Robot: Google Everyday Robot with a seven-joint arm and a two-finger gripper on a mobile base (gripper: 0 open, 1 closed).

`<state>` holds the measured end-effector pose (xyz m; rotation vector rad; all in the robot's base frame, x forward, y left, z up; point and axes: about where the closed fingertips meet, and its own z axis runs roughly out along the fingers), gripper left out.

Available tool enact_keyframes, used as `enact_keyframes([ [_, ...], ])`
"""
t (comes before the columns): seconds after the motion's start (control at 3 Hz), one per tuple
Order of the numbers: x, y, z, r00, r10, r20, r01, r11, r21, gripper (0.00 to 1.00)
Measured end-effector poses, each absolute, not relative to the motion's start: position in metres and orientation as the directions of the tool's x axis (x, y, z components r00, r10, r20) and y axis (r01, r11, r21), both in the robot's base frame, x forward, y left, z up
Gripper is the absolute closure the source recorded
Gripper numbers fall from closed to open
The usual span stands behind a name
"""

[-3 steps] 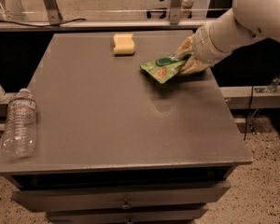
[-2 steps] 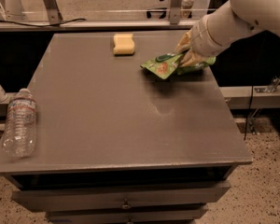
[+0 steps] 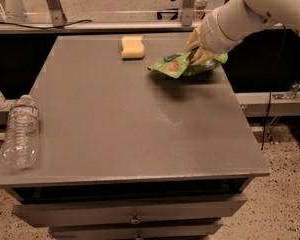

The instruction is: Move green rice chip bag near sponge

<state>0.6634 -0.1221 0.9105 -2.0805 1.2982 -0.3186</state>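
The green rice chip bag hangs tilted a little above the grey table at its far right. My gripper comes in from the upper right and is shut on the bag's right part. The pale-yellow sponge lies on the table at the far middle, to the left of the bag and apart from it.
A clear plastic water bottle lies at the table's left front edge. Drawers run below the table top. A metal rail and frame legs stand behind the table. The table's right edge is just under my arm.
My gripper has carried the bag a little farther back and up, toward the table's far edge. The sponge and the bottle have not moved.
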Motion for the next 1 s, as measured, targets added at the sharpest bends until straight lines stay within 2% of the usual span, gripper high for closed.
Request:
enact_keyframes([
  [0.33, 0.67, -0.117, 0.925, 0.554, -0.832, -0.027, -0.62, -0.391, -0.681, 1.0],
  [0.67, 0.694, -0.101, 0.945, 0.668, -0.733, 0.129, -0.475, -0.553, -0.684, 1.0],
  [1.0, 0.718, -0.083, 0.942, 0.773, -0.608, 0.179, -0.379, -0.67, -0.639, 1.0],
])
